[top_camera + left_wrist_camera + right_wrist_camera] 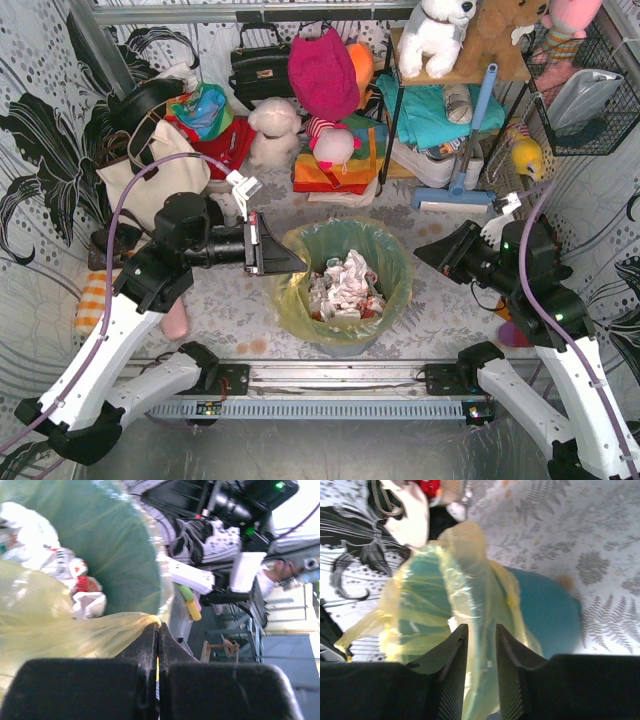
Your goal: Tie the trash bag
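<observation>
The trash bag [390, 262] is thin yellow-green plastic lining a teal-blue bin [345, 345], with crumpled white paper [345, 283] inside. My left gripper [296, 262] is at the bag's left rim, shut on a fold of the plastic; in the left wrist view my left gripper [158, 630] pinches the yellow film [65, 635]. My right gripper [420, 255] is at the bag's right rim. In the right wrist view my right gripper [481, 632] is open, its fingers on either side of the bag's rim [470, 580], with the bin wall [545, 615] beyond.
A cream tote bag [150, 170], black handbag [262, 65], plush toys [325, 80], a shelf [450, 75] with folded cloths and a wire basket [580, 85] crowd the back. A blue-handled brush [465, 160] stands right of centre. A rail [330, 380] runs along the near edge.
</observation>
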`<state>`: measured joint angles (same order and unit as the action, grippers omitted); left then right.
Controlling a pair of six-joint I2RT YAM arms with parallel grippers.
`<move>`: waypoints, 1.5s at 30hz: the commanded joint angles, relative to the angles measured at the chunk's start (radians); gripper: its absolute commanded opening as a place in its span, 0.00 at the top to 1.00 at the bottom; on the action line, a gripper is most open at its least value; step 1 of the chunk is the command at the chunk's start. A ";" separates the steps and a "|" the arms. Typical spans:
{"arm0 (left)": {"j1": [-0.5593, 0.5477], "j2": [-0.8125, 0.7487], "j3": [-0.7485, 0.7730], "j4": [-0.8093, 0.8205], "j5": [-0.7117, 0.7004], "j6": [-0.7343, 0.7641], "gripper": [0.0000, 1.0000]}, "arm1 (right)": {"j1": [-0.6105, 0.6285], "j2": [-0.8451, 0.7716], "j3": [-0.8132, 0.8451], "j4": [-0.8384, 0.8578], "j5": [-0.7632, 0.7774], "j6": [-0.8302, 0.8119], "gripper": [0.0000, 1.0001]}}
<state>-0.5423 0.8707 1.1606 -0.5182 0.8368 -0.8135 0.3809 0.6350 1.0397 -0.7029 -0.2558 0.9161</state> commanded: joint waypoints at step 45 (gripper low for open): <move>0.032 0.438 0.219 0.119 -0.140 0.176 1.00 | -0.005 -0.139 -0.533 0.457 -0.189 0.198 0.60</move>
<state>-0.5152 1.4052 1.4227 -0.4572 0.6743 -0.6014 0.3809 0.5076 0.5472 -0.4191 -0.3527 1.0317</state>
